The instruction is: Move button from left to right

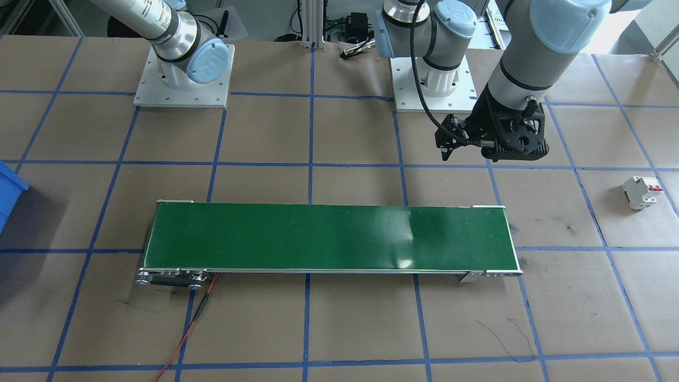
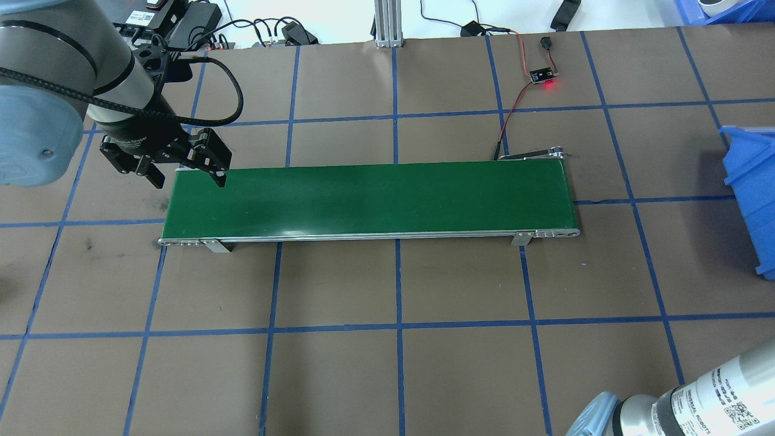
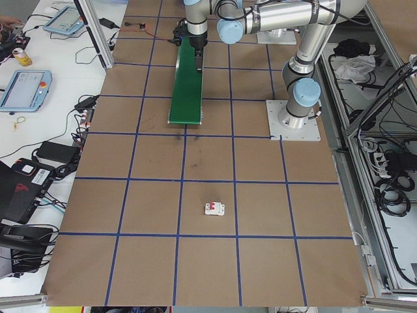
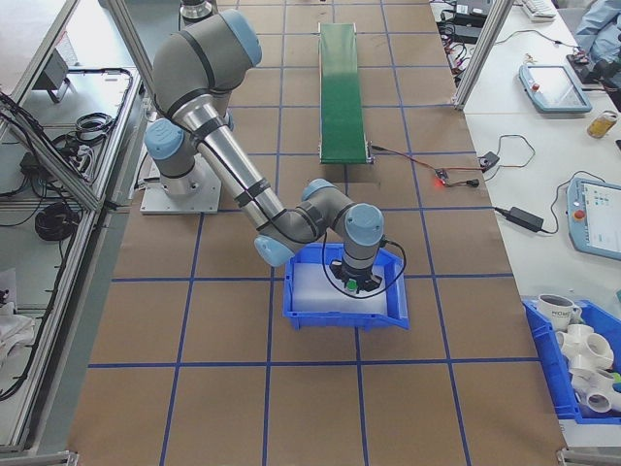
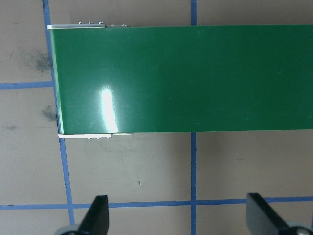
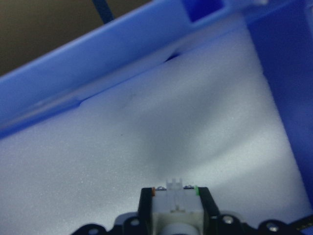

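Observation:
The button (image 6: 177,209) shows as a white blocky body with green marks, pinched between the black fingers of my right gripper (image 6: 177,215). That gripper is shut on it. In the exterior right view the right gripper (image 4: 350,280) reaches down into the blue bin (image 4: 301,316), and the button's green cap (image 4: 349,286) peeks out at its tip, just over the bin's white foam floor (image 6: 146,147). My left gripper (image 2: 189,180) hangs open and empty over the left end of the green conveyor belt (image 2: 369,197); its fingertips (image 5: 100,211) stand wide apart.
A white circuit breaker (image 1: 643,192) with a red mark lies on the brown paper beyond the belt's end on my left. A small board with a red light (image 2: 543,75) and its wires sit behind the belt. The blue bin (image 2: 751,200) stands at the right edge.

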Controlling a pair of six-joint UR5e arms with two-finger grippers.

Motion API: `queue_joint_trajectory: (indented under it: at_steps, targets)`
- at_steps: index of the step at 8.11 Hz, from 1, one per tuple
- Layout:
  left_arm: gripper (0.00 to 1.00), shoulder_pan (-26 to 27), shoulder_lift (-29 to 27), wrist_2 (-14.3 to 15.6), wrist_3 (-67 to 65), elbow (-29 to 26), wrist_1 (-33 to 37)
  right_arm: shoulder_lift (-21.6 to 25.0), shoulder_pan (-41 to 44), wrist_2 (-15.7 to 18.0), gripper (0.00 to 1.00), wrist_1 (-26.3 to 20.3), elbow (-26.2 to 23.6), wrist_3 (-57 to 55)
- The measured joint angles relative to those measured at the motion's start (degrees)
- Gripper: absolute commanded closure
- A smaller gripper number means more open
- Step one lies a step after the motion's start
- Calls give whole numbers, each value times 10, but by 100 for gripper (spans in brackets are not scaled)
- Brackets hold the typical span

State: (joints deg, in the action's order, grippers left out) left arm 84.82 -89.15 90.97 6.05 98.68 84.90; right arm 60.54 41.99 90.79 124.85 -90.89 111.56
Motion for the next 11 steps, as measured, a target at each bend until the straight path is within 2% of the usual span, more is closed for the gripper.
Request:
queue_joint_trajectory:
  at_steps: [1,4,5,8,11]
  targets:
    - [0,0,0,0,0,-1,0,-5,-1,2,0,3,-7,22]
    - [0,0,-1,0,-1,-3,0,1,-2,6,0,3,-13,39]
    - [0,0,-1,0,-1,-4,0,16,-2,5,0,-5,-13,38]
    - [0,2,-2,-4,-8,-6,3,117,-2,-16,0,-68,-11,-12]
    - [0,4,-2,-6,-9,-6,2,218,13,-29,0,-148,-7,-221]
